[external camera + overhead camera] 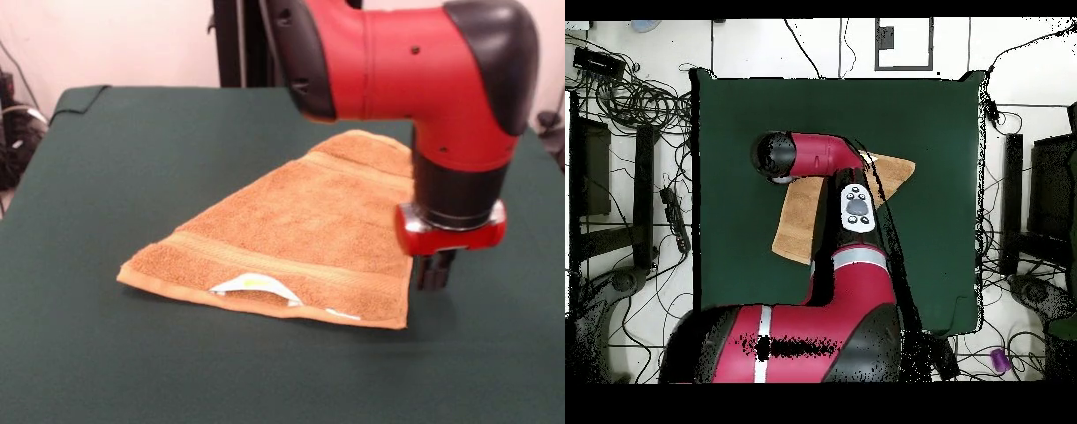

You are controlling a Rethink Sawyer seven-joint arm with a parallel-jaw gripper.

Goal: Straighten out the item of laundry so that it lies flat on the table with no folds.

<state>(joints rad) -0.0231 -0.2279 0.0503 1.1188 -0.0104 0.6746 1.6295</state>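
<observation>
Green table [106, 353] lies bare on every side of the towel [300, 230], which is folded into a rough triangle (white label [252, 284] at its front hem). Gripper [435, 269] hangs beside its edge; jaws shut.

Hidden and cut-off parts

From above, the arm [835, 250] covers the towel's [801, 222] middle and the gripper entirely; in front, the gripper [435, 270] shows only as a dark stub, its jaws shut, and the tabletop [132, 159] runs off the picture's edges.
</observation>
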